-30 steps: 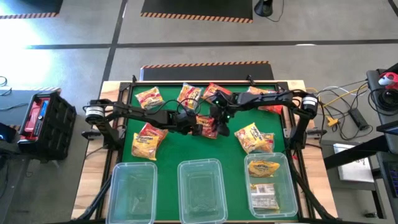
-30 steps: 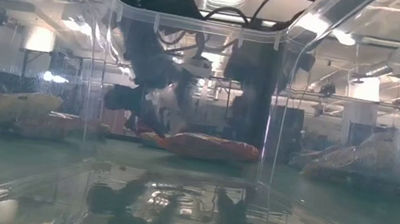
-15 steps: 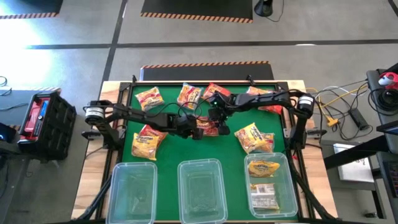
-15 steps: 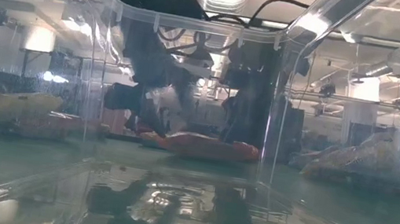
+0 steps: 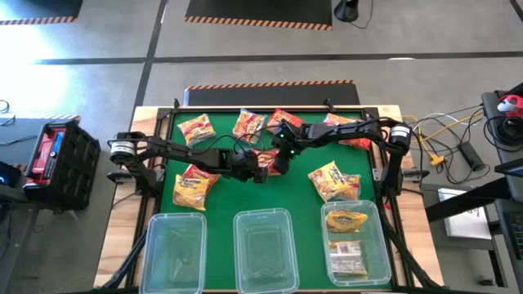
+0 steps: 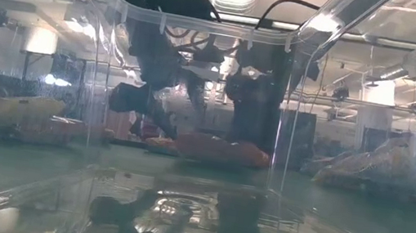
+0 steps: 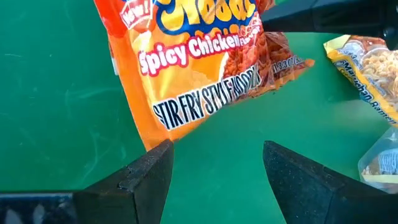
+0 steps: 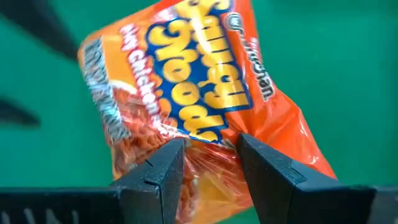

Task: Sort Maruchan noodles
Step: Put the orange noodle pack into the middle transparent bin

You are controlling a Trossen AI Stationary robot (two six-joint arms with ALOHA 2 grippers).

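An orange Spicy Chicken noodle packet [image 5: 269,162] [image 7: 193,74] [image 8: 186,93] lies mid-table between both grippers, and in the low view it shows as a flat orange shape [image 6: 211,148]. My right gripper [image 5: 283,154] [image 8: 210,143] comes from the right and is part open at the packet's end. My left gripper [image 5: 259,169] [image 7: 214,149] is open just left of the packet, with the packet's nearest edge right in front of one fingertip. Yellow packets [image 5: 194,184] [image 5: 333,181] and red ones [image 5: 282,121] lie flat around them. My right gripper holds its two fingers part open at the orange packet's end [image 8: 212,163], slanting down from the table's right and far side. The rest of the packet stretches away from the fingers toward my left gripper. In the low view its underside [image 6: 186,153] lies on or just above the table.
Three clear bins stand along the near edge: left [image 5: 174,249], middle [image 5: 264,249], and right [image 5: 377,245] with yellow packets inside. More packets sit near the far edge [image 5: 196,126] [image 5: 248,124] [image 5: 347,131]. The middle bin's wall fills the low view.
My right gripper has moved down and a little toward the table's far side, onto the orange packet's end. The packet has shifted slightly toward my left gripper.
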